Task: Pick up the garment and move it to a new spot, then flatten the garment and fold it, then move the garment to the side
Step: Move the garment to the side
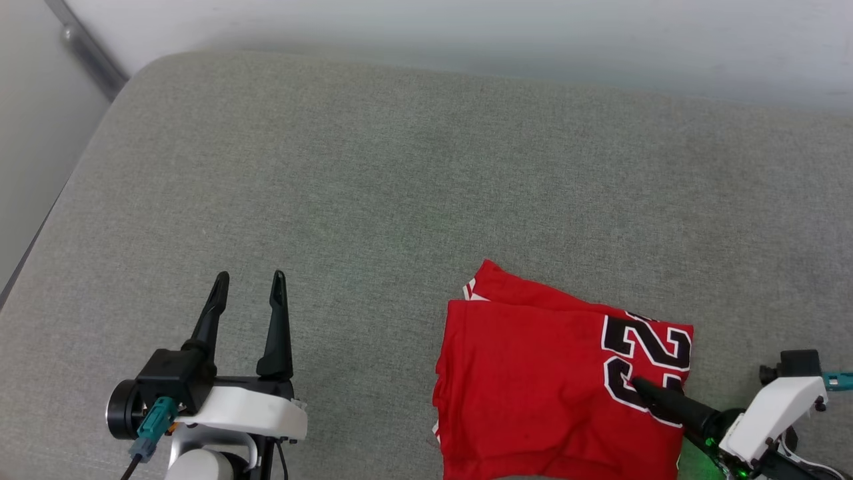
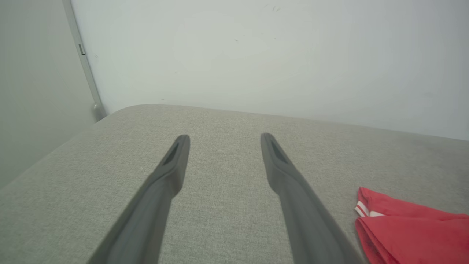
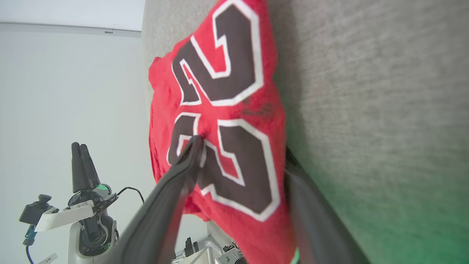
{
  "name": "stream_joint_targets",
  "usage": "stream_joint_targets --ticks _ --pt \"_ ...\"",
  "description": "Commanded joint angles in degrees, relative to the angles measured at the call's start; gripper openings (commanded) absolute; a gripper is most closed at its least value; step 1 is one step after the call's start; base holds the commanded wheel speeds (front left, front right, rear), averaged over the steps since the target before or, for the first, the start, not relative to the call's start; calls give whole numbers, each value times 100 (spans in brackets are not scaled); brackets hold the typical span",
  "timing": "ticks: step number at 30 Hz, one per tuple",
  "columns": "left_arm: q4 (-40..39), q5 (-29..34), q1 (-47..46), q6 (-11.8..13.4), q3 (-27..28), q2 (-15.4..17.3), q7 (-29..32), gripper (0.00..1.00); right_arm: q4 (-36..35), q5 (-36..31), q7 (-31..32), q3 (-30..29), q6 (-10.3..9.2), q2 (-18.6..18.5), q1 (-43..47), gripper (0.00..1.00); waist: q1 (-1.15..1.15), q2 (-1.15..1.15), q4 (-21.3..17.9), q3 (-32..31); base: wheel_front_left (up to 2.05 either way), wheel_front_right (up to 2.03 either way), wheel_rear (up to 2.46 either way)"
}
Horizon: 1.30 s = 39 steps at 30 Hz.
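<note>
Jaws spread wide and holding nothing, the left gripper [image 1: 250, 275] is poised over bare grey fabric at the near left of the padded bench [image 1: 400, 167]. The right gripper [image 3: 242, 146], jaws also wide apart, straddles the right edge of the garment [image 1: 533, 380], one finger [image 3: 183, 172] lying on the black numerals [image 1: 646, 360], the other partly hidden at the cloth's edge. The red garment lies folded at the bench's near right, striped trim [image 1: 469, 291] peeking out at its far left corner.

Grey fabric cushion [image 1: 400, 167], pale wall [image 1: 466, 27]
</note>
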Motion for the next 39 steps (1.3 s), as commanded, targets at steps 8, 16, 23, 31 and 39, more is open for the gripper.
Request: stream_joint_targets --ticks 8,16,23,31,39 --pt "70 204 8 -151 172 -137 -12 100 -271 -247 -545 765 -8 -432 -147 0 0 0 -145 -192 0 0 0" --pt "-3 339 141 -206 310 -136 -12 100 -619 -2004 -1225 1746 -9 -1293 -255 0 0 0 -718 -383 0 0 0" --pt "-156 425 209 -285 374 -83 -12 100 -437 -3365 -1489 2158 -9 -1616 -521 0 0 0 -1679 -349 0 0 0" --pt "-367 582 -9 -401 231 12 -7 100 88 -3946 -2137 2462 -10 -1729 -1191 0 0 0 -2866 -42 0 0 0" --pt "-797 737 -467 -517 57 230 264 100 905 -4254 -3273 2269 -10 -1784 -2276 0 0 0 -3593 774 0 0 0"
